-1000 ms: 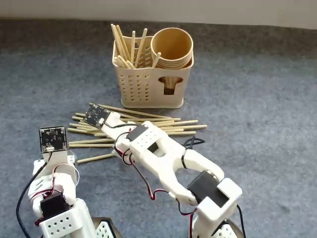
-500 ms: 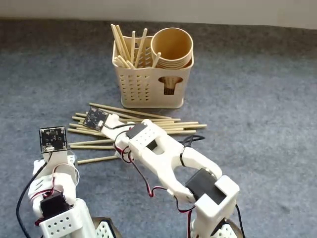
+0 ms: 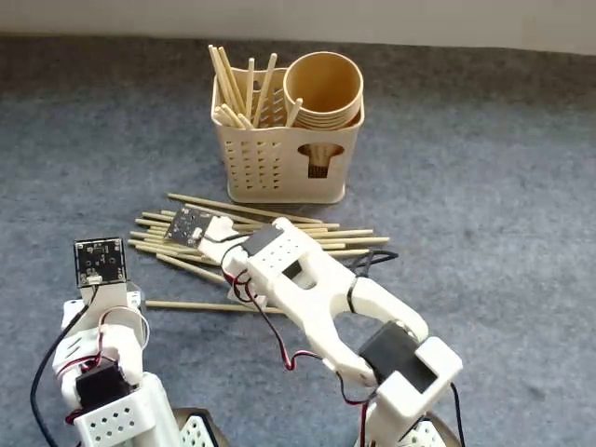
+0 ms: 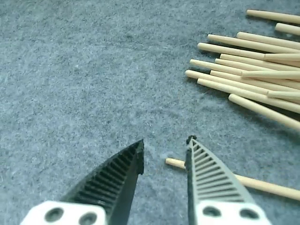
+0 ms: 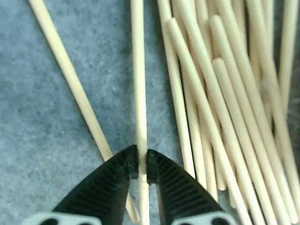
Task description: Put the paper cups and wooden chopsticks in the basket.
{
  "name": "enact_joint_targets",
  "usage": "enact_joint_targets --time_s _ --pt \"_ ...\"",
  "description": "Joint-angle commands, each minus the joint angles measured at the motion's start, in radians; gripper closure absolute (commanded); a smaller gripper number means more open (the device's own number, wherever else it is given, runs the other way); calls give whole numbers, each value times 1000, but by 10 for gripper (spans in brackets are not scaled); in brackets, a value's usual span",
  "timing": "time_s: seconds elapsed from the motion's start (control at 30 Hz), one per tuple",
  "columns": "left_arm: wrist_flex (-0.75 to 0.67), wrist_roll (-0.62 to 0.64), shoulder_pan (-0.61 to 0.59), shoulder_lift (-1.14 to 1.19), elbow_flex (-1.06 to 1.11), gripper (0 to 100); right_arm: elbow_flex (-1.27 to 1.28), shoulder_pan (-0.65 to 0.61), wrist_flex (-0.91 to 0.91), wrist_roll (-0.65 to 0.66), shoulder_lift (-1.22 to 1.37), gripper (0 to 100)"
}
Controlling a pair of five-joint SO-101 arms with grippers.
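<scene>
Plainly, the right gripper [image 5: 142, 164] had its dark fingers [image 5: 112, 187] pinched almost together on a single chopstick [image 5: 137, 70], which ran straight up the frame through the narrow gap between their tips. Whether that stick was clear of the grey felt of the bench [image 5: 42, 140] I could not tell. A stray chopstick [image 5: 70, 79] slanted across the left of that frame, just beside the gripped one, and the loose pile [image 5: 225, 93] crowded the right side.

The left gripper [image 4: 165, 143] sat at the bottom of its own frame with its fingers spread apart and nothing between them. The end of a lone chopstick [image 4: 262, 185] lay just beside the paler finger and ran off toward the lower right.

From above, the basket [image 3: 270, 163] stood in the upper centre. The paper cups [image 3: 323, 88] were nested in its right half, and a bundle of upright chopsticks [image 3: 242, 88] leaned in its left half. The loose pile lay across the middle of the frame, just below the basket.

As I judged it, the cup part of the job was done, since every cup I could see was in the basket. The chopsticks were only partly in. A good many were lying on the bench, with one in the right fingers, so well over a dozen sticks were left to carry across.
</scene>
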Motion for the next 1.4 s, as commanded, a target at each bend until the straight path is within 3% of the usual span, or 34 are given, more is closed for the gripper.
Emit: enact_joint_targets --time_s 0.0,0.27,0.6,0.77,0.87,1.37 --pt "-17 6 -13 -7 18 842 -7 45 31 5 -131 992" --pt "-20 6 -12 -7 18 842 93 67 82 -12 -369 992" --pt "-21 6 -12 -7 19 842 183 64 88 -175 -699 993" --pt "-20 6 -12 -7 19 842 182 62 84 -356 -816 993" --pt "-20 6 -12 -7 19 842 177 62 79 -381 -855 993" --pt "-20 6 -12 -7 19 843 183 119 -598 -381 -915 993"
